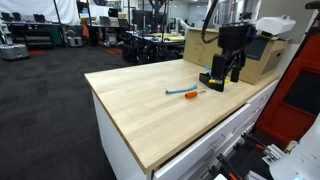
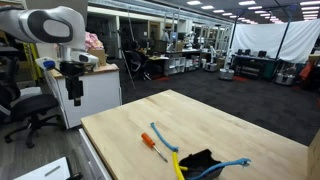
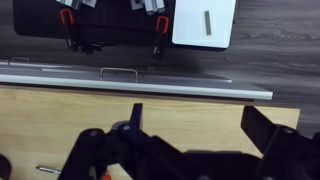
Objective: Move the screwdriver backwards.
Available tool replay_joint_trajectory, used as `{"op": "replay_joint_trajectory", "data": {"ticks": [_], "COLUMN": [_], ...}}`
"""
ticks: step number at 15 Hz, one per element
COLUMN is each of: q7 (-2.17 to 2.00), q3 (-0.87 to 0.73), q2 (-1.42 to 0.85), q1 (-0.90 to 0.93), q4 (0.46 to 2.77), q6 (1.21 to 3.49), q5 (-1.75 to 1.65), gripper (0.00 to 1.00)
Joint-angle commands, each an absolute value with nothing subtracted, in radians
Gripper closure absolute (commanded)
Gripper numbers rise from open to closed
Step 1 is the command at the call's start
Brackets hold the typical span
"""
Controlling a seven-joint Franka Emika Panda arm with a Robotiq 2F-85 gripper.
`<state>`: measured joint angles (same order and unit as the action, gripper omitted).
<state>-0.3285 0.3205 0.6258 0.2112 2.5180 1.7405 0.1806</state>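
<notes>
The screwdriver [image 1: 193,96] is a small stubby orange-red tool lying on the wooden table [image 1: 140,110]. It also shows in an exterior view [image 2: 150,142]. A thin blue stick [image 2: 164,137] lies beside it. My gripper [image 2: 75,97] hangs open and empty, well above and apart from the screwdriver, near the table's corner. In an exterior view it [image 1: 228,72] lines up over a black-and-yellow object [image 1: 214,81]. In the wrist view the open jaws [image 3: 200,115] frame bare wood near the table edge. The screwdriver is only partly in that view.
The black-and-yellow object [image 2: 196,163] with a blue cable [image 2: 232,165] sits near the table's edge. White drawers [image 3: 150,82] run under the tabletop. A cardboard box [image 1: 262,58] stands on the table. An office chair [image 2: 25,110] and a cabinet [image 2: 95,92] stand beyond it.
</notes>
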Motion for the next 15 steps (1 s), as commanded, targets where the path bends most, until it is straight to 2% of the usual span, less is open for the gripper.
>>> {"op": "replay_joint_trajectory", "data": {"ticks": [1, 8, 15], "q7": [-0.33, -0.33, -0.151], "q3": [0.318, 0.318, 0.268], "q2": [0.625, 0.625, 0.507], "q1": [0.214, 0.214, 0.202], "q4": [2.517, 2.517, 2.506], "q6": [1.739, 1.739, 1.804], "q5": [0.179, 0.179, 0.032], "gripper": [0.0, 0.0, 0.0]}}
